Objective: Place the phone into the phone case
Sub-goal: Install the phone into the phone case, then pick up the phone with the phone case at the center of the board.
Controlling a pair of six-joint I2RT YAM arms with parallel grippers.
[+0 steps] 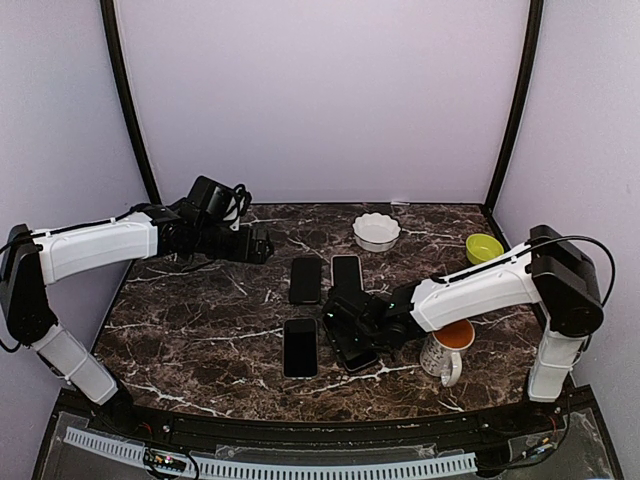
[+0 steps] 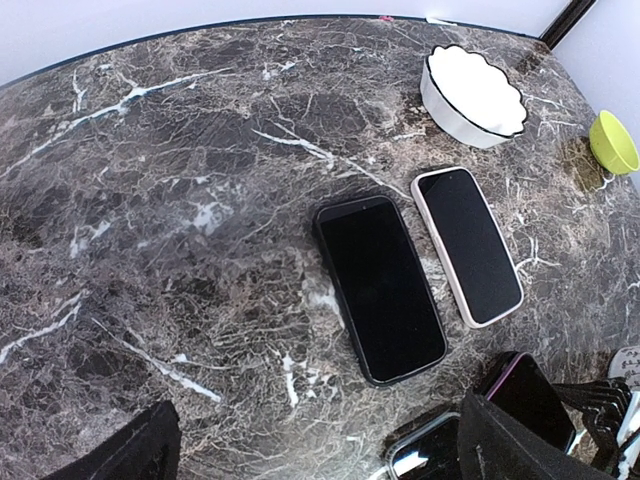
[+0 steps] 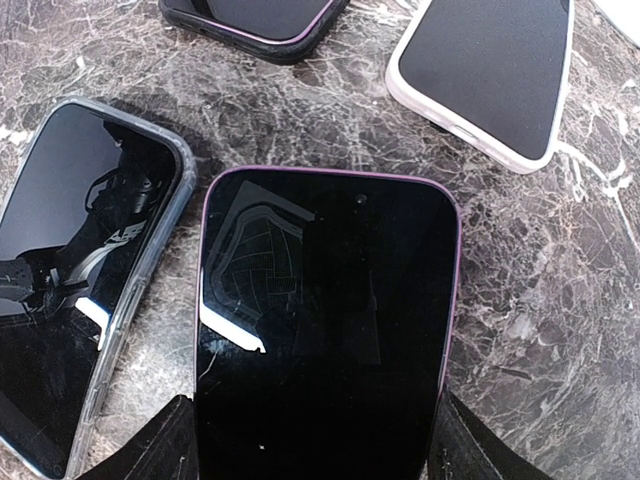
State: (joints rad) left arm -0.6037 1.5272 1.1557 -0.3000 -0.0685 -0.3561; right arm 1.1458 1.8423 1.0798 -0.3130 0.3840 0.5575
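Nearest, the right gripper (image 3: 310, 445) pinches the purple-rimmed phone (image 3: 325, 330) across its long edges, screen up, close to the marble table (image 3: 540, 300). Just left of it lies a clear case (image 3: 85, 280); beyond sit a dark case (image 2: 380, 290) and a white case (image 2: 468, 245), and which is empty I cannot tell. Farthest, the left gripper (image 1: 262, 244) hovers spread, holding nothing. The carry seems in hand; next, square the phone over 1 case and press it in
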